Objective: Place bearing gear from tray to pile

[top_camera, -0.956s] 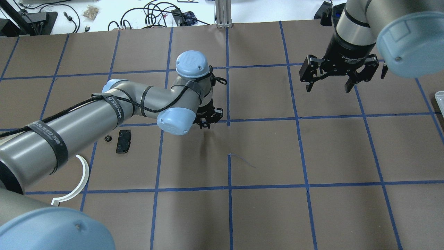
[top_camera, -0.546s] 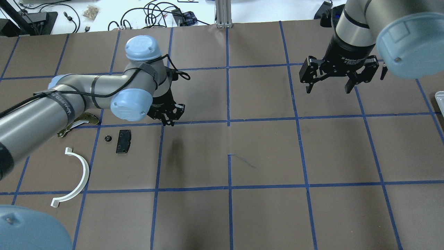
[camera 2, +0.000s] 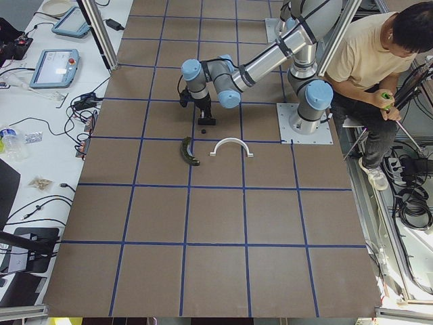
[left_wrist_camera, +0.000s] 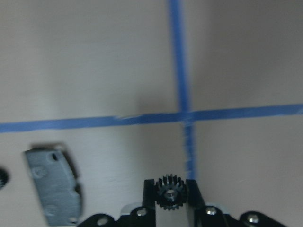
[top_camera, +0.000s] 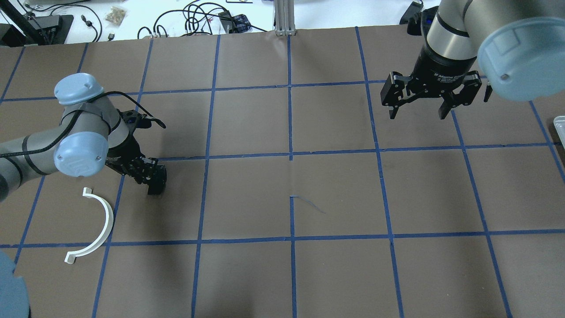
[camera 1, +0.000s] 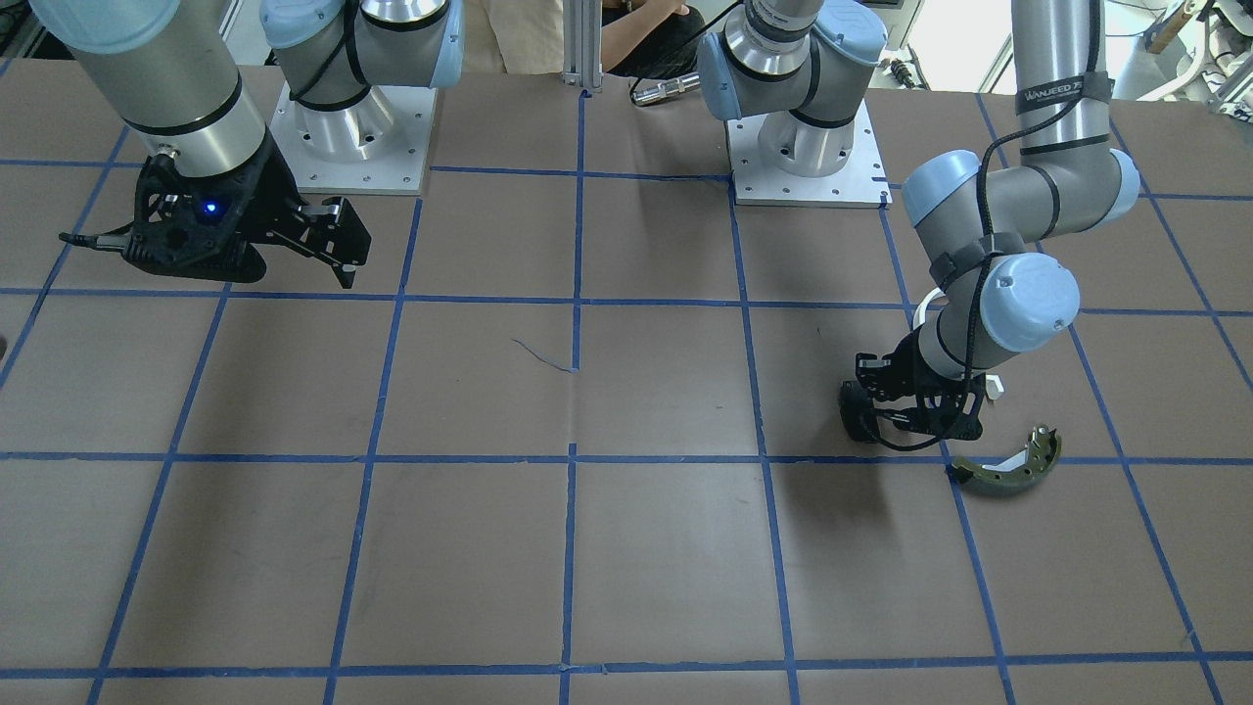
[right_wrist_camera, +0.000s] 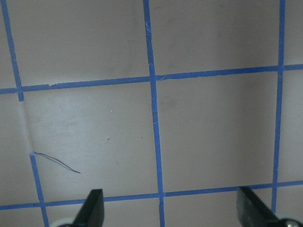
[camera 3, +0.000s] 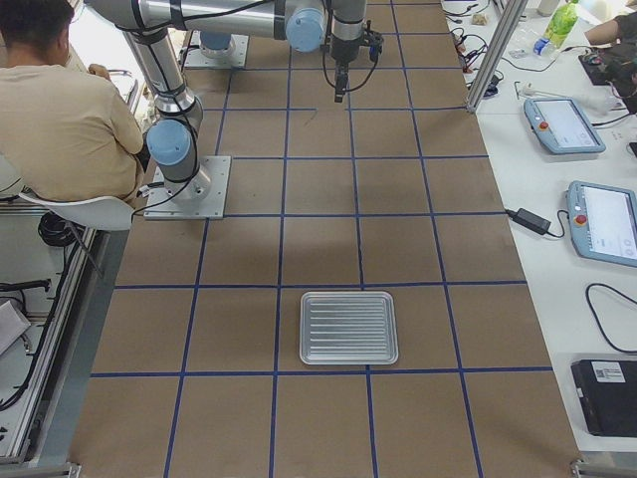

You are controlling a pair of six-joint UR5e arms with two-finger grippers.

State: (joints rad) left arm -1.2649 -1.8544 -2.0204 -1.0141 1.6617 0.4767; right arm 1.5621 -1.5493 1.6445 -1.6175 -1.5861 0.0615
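Tray (camera 3: 349, 328) of ribbed metal lies near the bench's right end, its ribbed floor showing. One bearing gear (left_wrist_camera: 170, 193) sits pinched in the left gripper's (top_camera: 150, 174) clenched jaws, beside the pile near the left end: one black pad (left_wrist_camera: 52, 187), one white half-ring (top_camera: 95, 225) and one brake shoe (camera 1: 1008, 468). The right gripper (top_camera: 417, 106) hangs spread wide over the right half, and broad taped bench (top_camera: 335, 194) lies between the two.

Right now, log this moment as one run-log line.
phase: placing | left tool: shut on bearing gear, beside pad | right tool: open, empty, hovering | tray: bare | gear not yet released
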